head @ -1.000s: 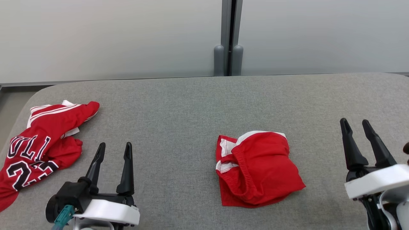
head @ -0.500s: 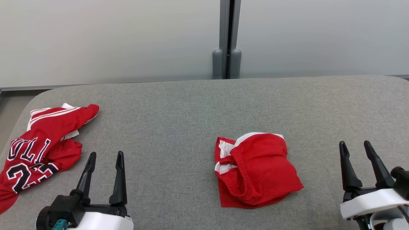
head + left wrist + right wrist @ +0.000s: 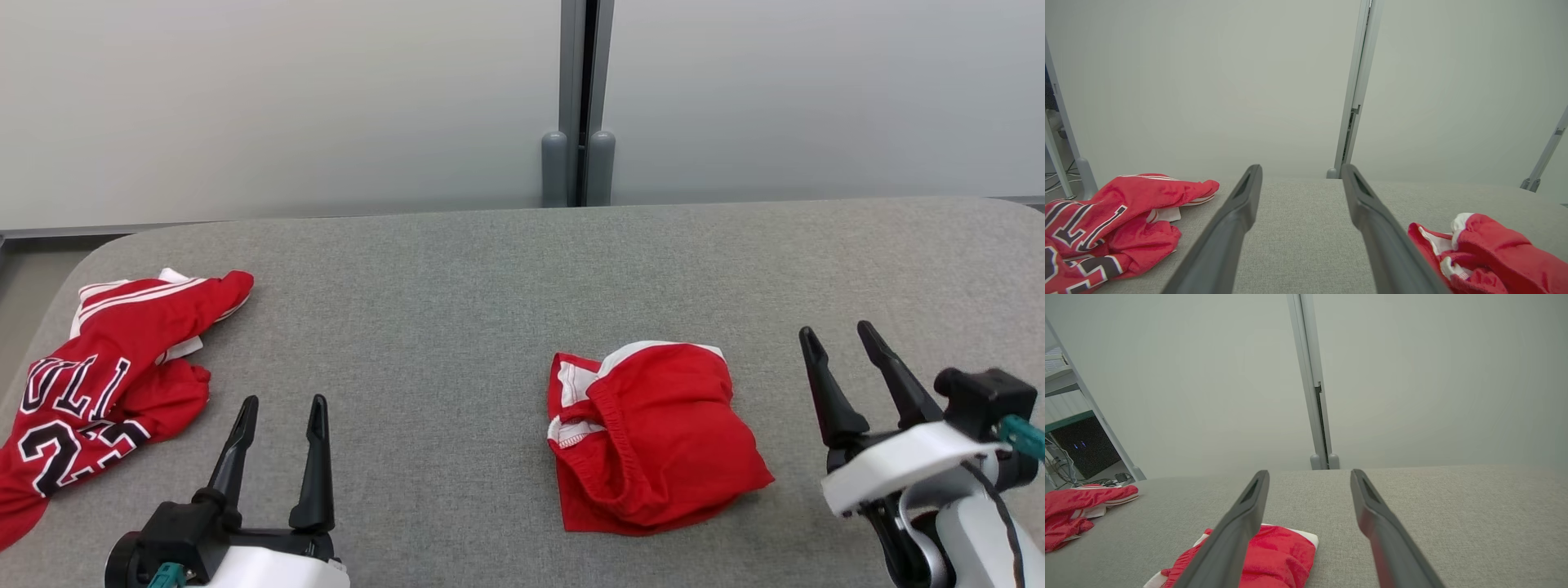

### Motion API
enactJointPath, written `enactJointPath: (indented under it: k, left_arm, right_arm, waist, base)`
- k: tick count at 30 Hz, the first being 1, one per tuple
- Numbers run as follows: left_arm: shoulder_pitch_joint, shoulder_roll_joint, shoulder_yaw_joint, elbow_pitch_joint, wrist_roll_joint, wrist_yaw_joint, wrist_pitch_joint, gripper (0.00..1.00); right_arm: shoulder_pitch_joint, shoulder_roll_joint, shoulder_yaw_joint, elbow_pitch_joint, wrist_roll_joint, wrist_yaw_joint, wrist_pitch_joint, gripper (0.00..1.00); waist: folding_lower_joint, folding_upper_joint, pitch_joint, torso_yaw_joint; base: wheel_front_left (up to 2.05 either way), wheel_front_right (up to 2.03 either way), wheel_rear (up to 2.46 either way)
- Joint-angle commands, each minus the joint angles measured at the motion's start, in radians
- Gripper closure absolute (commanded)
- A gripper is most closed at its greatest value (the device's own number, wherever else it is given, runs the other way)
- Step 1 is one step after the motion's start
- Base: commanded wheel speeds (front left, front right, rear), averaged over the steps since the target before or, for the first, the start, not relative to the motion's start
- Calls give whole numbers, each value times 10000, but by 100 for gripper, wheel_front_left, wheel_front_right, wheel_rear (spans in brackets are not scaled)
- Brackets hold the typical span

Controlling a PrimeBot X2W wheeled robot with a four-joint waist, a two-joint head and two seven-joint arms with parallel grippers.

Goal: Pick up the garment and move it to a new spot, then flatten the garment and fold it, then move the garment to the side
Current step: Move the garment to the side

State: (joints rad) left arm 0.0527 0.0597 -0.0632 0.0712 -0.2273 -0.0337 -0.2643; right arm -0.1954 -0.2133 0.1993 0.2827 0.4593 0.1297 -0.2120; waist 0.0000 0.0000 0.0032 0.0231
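A crumpled red garment (image 3: 653,441) with white trim and an elastic waistband lies bunched on the grey table, right of centre. It also lies at the lower right of the left wrist view (image 3: 1494,253) and under the right gripper's left finger in the right wrist view (image 3: 1278,555). My right gripper (image 3: 836,329) stands open just right of it, apart from the cloth. My left gripper (image 3: 282,402) is open near the front left, with bare table between its fingers. Both wrist views show each own gripper (image 3: 1301,168) (image 3: 1309,472) with spread fingers holding nothing.
A red jersey (image 3: 106,384) with black and white lettering lies rumpled at the table's left edge. The grey padded table (image 3: 457,286) has a rounded far-left corner. Pale wall panels with a grey post (image 3: 578,155) stand behind it. Shelving (image 3: 1069,428) is at the far left.
My right gripper drew back, then swung left towards the crumpled garment. My left gripper barely moved. The camera tilted slightly; the garments stay where they were.
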Motion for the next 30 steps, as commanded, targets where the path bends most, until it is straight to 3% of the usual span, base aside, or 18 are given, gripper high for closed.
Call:
enactJointPath:
  k: [1,14,22,27,28,29,30]
  left_arm:
    - [-93,25,9,60,43,-46,1,0]
    - [-508,-29,-374,508,-92,-181,1,0]
    - [-709,-48,-450,641,-142,-166,1,0]
    - [-815,-57,-453,657,-150,-155,1,0]
    - [-828,-56,-456,659,-138,-167,1,0]
    - [-852,-57,-463,658,-119,-182,1,0]
    - [-880,-58,-475,657,-94,-202,1,0]
  right_arm:
    - [-445,-106,131,272,207,21,437,0]
    - [-2283,118,474,3034,1077,21,5535,0]
    - [-2286,514,452,3973,1653,21,7578,0]
    - [-2355,627,353,3972,1545,21,7494,0]
    - [-2363,651,354,3897,1556,21,7388,25]
    - [-2385,629,388,3813,1555,21,7266,66]
    - [-2417,575,410,3716,1546,21,7099,100]
  waist:
    - [0,0,9,30]
    - [0,0,259,838]
    - [0,0,482,1100]
    - [0,0,581,1104]
    - [0,0,602,1085]
    - [0,0,620,1053]
    - [0,0,629,1011]
  base:
    - [0,0,0]
    - [0,0,0]
    - [0,0,0]
    - [0,0,0]
    - [0,0,0]
    - [0,0,0]
    - [0,0,0]
